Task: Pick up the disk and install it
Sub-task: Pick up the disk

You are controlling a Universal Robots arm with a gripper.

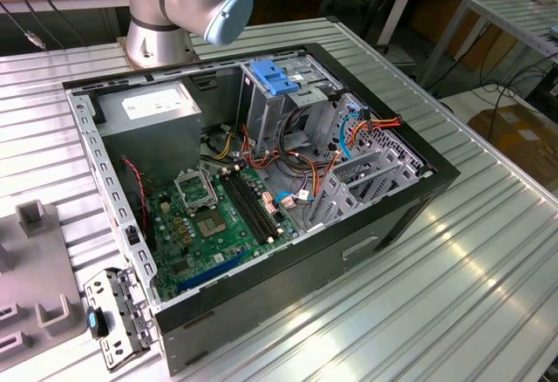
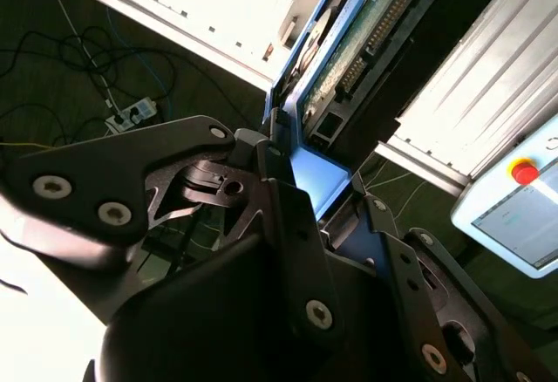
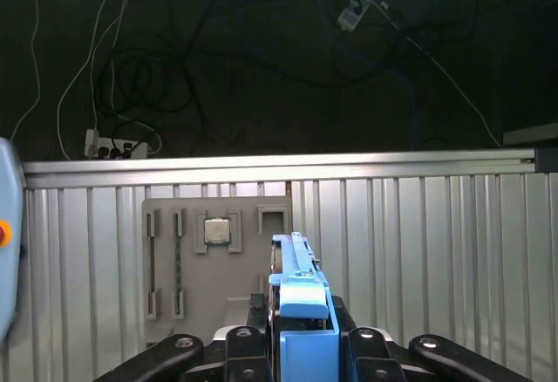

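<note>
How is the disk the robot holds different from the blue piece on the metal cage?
The disk is clamped in the gripper, outside the computer case; the blue piece sits on the metal cage inside it. The disk shows a green circuit board on one face in the second wrist view, with blue only along its edge; the blue piece is blue all over. Both have blue plastic.

disk [image 3: 303, 302]: smooth blue plastic rail
tool [image 2: 314, 181]: matt black metal, bright screws
desk [image 1: 471, 295]: ribbed aluminium, satin sheen
computer case [image 1: 397, 221]: black painted shell, grey sheet metal inside
parts tray [image 3: 218, 273]: matt grey plastic
</note>
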